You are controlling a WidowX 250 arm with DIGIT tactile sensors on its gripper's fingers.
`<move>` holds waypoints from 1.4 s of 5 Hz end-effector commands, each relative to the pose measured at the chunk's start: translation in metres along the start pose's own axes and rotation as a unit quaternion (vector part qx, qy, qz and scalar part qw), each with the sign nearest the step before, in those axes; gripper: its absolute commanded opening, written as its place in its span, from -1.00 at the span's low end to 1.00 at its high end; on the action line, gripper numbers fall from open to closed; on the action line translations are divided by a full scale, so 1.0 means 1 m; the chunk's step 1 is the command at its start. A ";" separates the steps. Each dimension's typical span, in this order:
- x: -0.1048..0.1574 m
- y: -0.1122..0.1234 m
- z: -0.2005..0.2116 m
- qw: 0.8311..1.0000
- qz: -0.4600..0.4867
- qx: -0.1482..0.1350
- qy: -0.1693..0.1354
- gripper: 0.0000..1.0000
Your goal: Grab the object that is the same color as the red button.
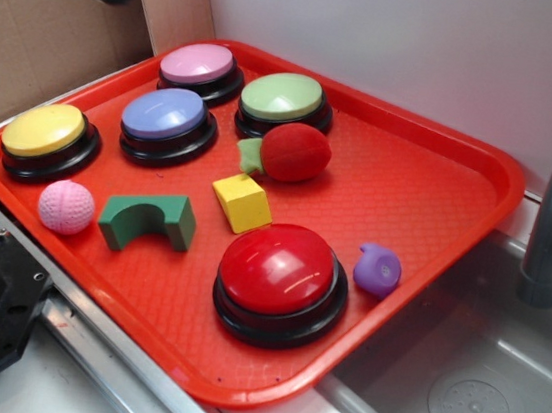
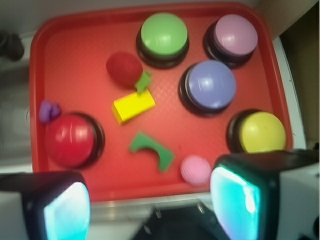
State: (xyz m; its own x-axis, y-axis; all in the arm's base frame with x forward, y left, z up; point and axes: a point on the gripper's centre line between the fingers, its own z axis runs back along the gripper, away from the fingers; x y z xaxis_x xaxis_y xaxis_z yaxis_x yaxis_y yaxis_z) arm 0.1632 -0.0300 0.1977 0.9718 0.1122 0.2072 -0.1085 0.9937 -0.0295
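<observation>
High above the near edge of the tray (image 2: 35, 100), gripper (image 2: 150, 210) spread wide, jaws released, nothing between them and nothing touched. Wrist view: two pale fingers (image 2: 62, 210) framing the bottom corners, well apart, with the whole tray laid out below. Exterior view: only a dark bit of the arm at the top left corner, well off the toys. Outward from there: pink ball (image 2: 195, 170) nearest, then green arch block (image 2: 152, 149), yellow block (image 2: 133, 107), and beyond it the red strawberry toy (image 2: 124, 69), lying on its side mid-tray, green stub toward the yellow block, just beside the green button (image 2: 163, 34) and well apart from the red button (image 2: 71, 140). Blue button (image 2: 211, 85), pink button (image 2: 235, 35) and yellow button (image 2: 262, 132) along one side, small purple toy (image 2: 48, 111) next to the red button. By the look of things, grasp not yet begun: no descent, no contact, toy untouched. Left to do: line up over the strawberry toy, come down, close, lift.
</observation>
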 end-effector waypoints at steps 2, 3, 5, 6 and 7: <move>0.079 -0.026 -0.109 0.996 0.014 0.037 -0.086 1.00; 0.090 -0.025 -0.134 0.994 0.007 0.053 -0.090 1.00; 0.099 -0.027 -0.178 0.994 -0.003 0.082 -0.079 1.00; 0.099 -0.022 -0.189 0.993 0.009 0.090 -0.070 1.00; 0.099 -0.018 -0.192 0.992 0.023 0.099 -0.079 -0.86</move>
State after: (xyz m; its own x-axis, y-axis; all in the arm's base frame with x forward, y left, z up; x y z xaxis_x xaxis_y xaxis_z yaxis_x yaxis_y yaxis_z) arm 0.2964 -0.0415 0.0236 0.9253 0.1569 0.3452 -0.2184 0.9648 0.1468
